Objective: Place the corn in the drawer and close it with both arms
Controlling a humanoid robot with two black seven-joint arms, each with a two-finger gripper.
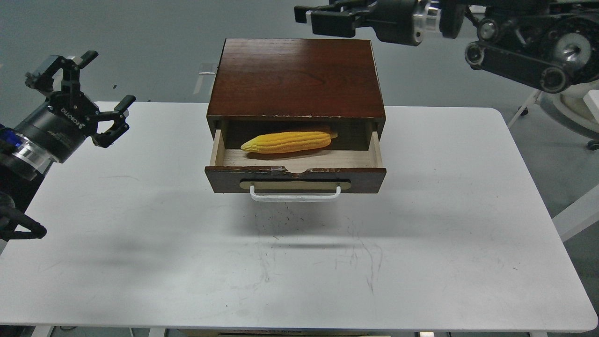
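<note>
The yellow corn [286,142] lies flat on the pale floor of the open drawer [224,179], tip pointing left, with nothing touching it. The drawer is pulled out of the dark brown cabinet [295,75], and its white bar handle [295,194] faces me. My right gripper [312,15] is high at the top of the view, above and behind the cabinet's back edge; it is open and empty. My left gripper [111,77] hovers open and empty over the table's far left edge, well left of the cabinet.
The white table [299,262] carries the cabinet at its far middle. Scuff marks [355,252] lie in front of the drawer. My right arm's thick links [529,51] hang over the far right corner. Grey floor lies beyond.
</note>
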